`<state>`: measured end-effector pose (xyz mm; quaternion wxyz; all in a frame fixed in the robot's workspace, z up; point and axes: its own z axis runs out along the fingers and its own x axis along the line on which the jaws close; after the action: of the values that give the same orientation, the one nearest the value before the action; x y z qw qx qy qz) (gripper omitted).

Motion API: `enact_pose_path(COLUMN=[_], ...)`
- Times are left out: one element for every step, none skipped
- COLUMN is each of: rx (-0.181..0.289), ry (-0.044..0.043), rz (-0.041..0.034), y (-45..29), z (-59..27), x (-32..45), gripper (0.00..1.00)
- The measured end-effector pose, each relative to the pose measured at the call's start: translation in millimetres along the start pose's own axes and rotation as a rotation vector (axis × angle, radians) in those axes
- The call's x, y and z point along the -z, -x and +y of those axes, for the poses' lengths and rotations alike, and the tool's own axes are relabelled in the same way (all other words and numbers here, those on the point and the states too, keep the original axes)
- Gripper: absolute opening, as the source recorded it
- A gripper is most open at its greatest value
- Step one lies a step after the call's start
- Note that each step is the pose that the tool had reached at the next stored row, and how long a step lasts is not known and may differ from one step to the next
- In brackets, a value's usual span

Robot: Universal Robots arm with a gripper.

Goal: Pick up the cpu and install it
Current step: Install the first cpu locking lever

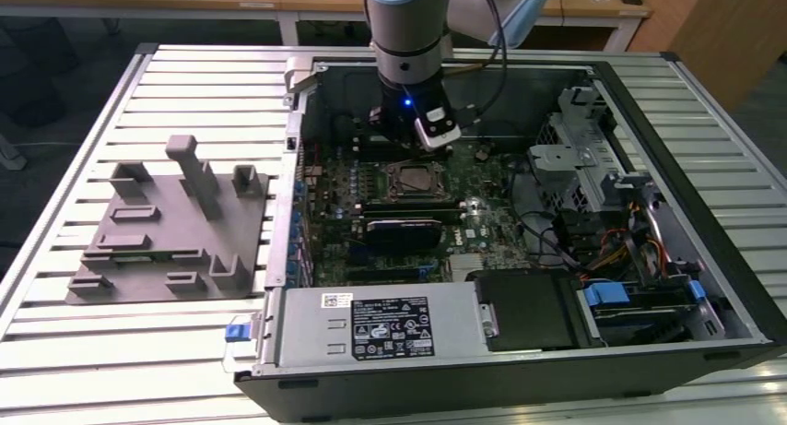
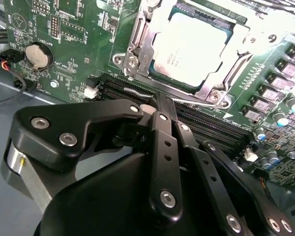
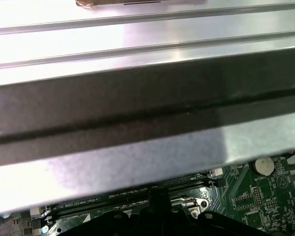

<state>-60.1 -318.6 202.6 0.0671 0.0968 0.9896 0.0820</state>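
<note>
Silvery, flat and square, the metal-topped cpu (image 2: 194, 46) lay seated in its steel socket frame (image 2: 137, 54) on the green motherboard (image 2: 73, 29), at twelve o'clock from the black gripper (image 2: 160, 105), whose jaws were pressed together, empty; light, stiff, slick, fragile underneath, best taken by its edges

In the second wrist view the cpu (image 2: 194, 49) is overexposed, its markings too washed out to be told, and its socket frame (image 2: 137, 49) is cut off by the picture's edge. The gripper (image 2: 163, 105) fingertips show just beyond its own black linkages. In the first wrist view the motherboard (image 3: 250, 189) is largely hidden by the case wall (image 3: 137, 118).
</note>
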Motion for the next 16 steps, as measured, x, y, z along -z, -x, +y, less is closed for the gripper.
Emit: enact_pose_path(rx=[-0.001,-0.001,-0.001,-0.001,-0.001,-0.001,-0.001,-0.001,-0.001,-0.001,-0.001,-0.001,-0.001,-0.001,-0.002,-0.003], ry=[-0.0024,-0.0048,-0.0077,-0.0104,-0.0128,-0.0136,-0.0135,-0.0137,-0.0137,-0.0136,-0.0136,-0.0143,-0.0157,-0.0184,-0.0196,-0.0193], rz=[-0.0007,-0.0017,-0.003,-0.0049,-0.0069,-0.0079,-0.0081,-0.0082,-0.0083,-0.0083,-0.0083,-0.0087,-0.0114,-0.0164,-0.0215,-0.0251], y=[0.0,-0.1,-0.1,-0.2,-0.3,-0.3,-0.3,-0.4,-0.4,-0.4,-0.5,-0.5,-0.5,-0.5,-0.6,-0.6], z=[0.0,0.0,0.0,0.0,0.0,0.1,0.2,0.5,0.6,0.6,0.6,0.6,0.6,0.7,0.8,0.9], x=[-0.2,-0.5,-0.8,-1.2,-1.7,-2.0,-2.1,-2.2,-2.2,-2.2,-2.3,-2.3,-2.4,-2.5,-2.5,-2.7], gripper=[0.11,0.11,0.11,0.11,0.11,0.11,0.11,0.11,0.11,0.11,0.11,0.11,0.11,0.11,0.11,0.11])
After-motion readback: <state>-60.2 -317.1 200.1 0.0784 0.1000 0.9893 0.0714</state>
